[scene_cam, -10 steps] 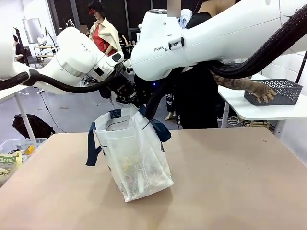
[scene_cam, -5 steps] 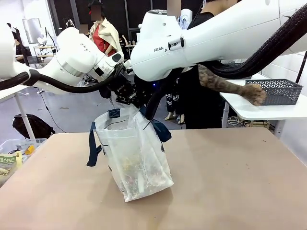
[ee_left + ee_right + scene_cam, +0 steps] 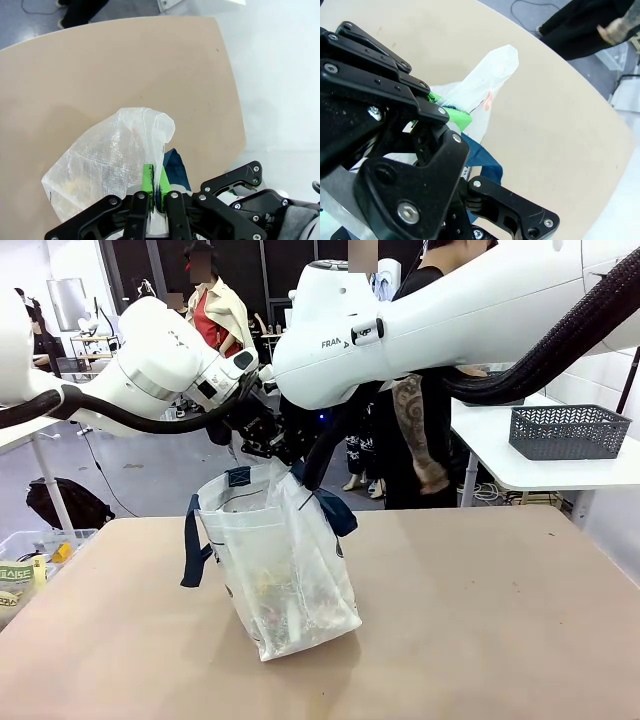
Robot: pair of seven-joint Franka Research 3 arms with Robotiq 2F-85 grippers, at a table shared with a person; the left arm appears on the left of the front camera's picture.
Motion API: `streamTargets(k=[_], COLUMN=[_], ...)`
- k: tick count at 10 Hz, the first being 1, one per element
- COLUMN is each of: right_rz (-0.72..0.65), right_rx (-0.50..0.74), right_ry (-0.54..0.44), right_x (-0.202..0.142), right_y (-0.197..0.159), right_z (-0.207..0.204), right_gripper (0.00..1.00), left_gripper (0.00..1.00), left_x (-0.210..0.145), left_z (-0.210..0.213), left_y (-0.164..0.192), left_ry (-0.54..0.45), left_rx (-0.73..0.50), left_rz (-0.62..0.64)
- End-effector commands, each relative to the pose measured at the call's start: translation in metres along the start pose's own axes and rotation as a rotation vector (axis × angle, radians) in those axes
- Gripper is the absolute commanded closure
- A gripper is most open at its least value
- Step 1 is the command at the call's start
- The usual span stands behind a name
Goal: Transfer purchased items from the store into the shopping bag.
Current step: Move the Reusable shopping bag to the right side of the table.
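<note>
both end effectors pinch the shopping bag [image 3: 280, 570] rim.

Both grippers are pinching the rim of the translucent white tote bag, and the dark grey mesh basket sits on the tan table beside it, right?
Not quite. The dark grey mesh basket sits on a separate white side table, shown in the front view. Both the left gripper and right gripper do pinch the translucent white tote bag.

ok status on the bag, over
Left pincer shut on shopping bag rim. Right pincer shut on the rim too. Items inside bag; grey basket on side table. Nothing in the way.
</note>
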State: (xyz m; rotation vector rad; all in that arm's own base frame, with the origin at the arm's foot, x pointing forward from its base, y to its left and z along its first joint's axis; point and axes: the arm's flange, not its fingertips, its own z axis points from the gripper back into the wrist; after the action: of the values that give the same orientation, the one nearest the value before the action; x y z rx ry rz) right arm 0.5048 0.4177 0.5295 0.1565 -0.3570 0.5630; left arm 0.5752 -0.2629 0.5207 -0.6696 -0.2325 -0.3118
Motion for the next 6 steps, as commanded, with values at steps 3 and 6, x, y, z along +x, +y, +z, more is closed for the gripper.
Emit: streamTargets(k=[3,6], right_rz=[-0.030,-0.046], right_rx=[0.021,0.012], right_ry=[-0.017,-0.050], right_x=[-0.007,-0.022], right_y=[-0.002,0.001], right_z=[0.007,0.013], right_gripper=[0.46,0.00], left_gripper=[1.00,1.00], left_x=[0.002,-0.002], left_z=[0.002,0.007], left_y=[0.008,0.009], left_ry=[0.008,-0.005], left_rx=[0.005,-0.002], left_rz=[0.020,0.023])
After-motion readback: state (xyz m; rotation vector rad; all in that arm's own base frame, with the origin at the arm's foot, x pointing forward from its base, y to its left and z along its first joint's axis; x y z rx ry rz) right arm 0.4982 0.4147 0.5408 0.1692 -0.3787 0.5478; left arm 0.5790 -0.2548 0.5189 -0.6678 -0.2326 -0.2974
